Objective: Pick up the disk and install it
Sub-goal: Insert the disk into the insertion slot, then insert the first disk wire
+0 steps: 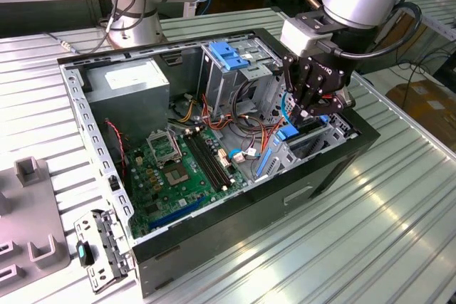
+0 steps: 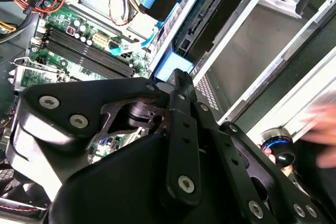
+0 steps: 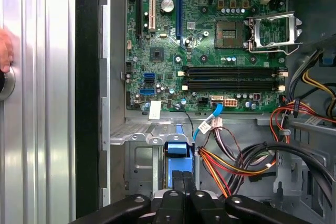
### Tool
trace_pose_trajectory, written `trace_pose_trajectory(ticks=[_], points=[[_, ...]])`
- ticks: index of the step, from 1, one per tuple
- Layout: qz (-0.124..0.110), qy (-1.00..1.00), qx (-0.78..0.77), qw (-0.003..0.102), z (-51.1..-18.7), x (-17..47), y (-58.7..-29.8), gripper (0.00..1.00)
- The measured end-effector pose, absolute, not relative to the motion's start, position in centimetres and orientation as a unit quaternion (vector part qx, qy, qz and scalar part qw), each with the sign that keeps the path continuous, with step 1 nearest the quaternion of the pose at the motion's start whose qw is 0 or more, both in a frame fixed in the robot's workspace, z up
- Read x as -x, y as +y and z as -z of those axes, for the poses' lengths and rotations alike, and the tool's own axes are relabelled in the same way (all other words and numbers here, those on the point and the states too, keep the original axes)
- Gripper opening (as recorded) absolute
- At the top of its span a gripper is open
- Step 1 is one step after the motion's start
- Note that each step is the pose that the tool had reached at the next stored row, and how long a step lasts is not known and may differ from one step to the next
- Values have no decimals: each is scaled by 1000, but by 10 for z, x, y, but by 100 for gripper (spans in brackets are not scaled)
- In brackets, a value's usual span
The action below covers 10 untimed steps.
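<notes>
The disk [image 1: 288, 133] sits in the drive cage at the exterior view's right end of the open computer case [image 1: 235, 226], with its blue side rails showing. In the second wrist view the disk [image 2: 220, 11] shows its black end with the connector strip. My gripper [image 1: 308, 113] hangs straight over it. In the first wrist view the gripper [image 3: 182, 179] has both fingers pressed together, and their tips rest against the disk's blue rail [image 3: 176, 149]. The second wrist view has the same fingertips [image 2: 180, 80] touching that blue rail [image 2: 167, 69].
A green motherboard [image 1: 178, 169] lies in the case, with a grey power supply box [image 1: 132, 83] behind it. A blue latch [image 1: 228, 55] tops the other cage, and cables [image 1: 249, 129] run between. A person's hand [image 3: 4, 51] rests by a round knob [image 3: 5, 82] outside the case. Grey fixtures [image 1: 28, 211] stand at the left.
</notes>
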State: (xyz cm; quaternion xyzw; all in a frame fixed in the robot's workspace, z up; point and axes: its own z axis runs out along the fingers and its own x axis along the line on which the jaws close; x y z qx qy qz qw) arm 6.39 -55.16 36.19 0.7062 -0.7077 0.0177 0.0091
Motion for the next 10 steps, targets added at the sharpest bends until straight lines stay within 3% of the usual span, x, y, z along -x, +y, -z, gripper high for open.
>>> trace_pose_trajectory(ticks=[10], points=[[-18, -708, -706, 9, -362, -65, -552, 11]])
